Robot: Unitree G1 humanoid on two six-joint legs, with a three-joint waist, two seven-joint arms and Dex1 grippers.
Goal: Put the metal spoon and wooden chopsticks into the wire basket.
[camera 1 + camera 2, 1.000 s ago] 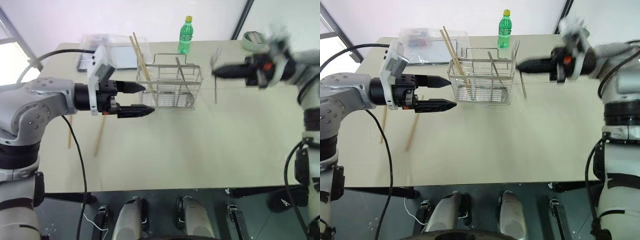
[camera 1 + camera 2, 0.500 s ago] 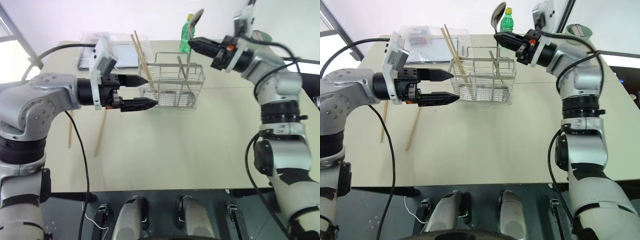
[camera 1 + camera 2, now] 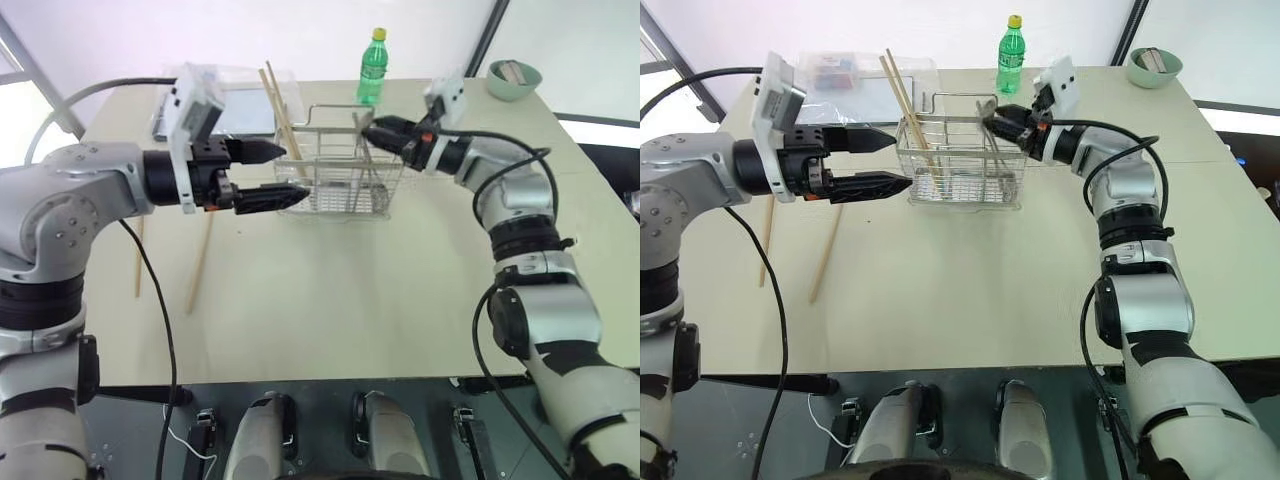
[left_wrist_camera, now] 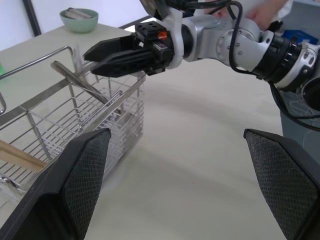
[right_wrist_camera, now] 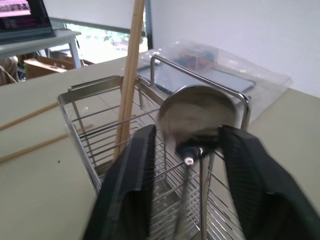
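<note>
Right gripper is parting around the metal spoon over the wire basket. Left gripper is hovering spread beside the basket. Spoon risks tipping off the rim

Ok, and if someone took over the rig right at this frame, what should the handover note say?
Left gripper: open, holding nothing, hovering beside the wire basket's left end.
Right gripper: at the basket's right end, jaws apart on either side of the metal spoon's bowl.
Spoon: in the basket, handle down, bowl at rim height.
Wooden chopsticks: two stand leaning in the basket's left end.
Two more sticks lie on the table, left of the basket.
Done: spoon and one pair are in.
Left: draw the right arm clear; probably fetch the loose sticks.
</note>
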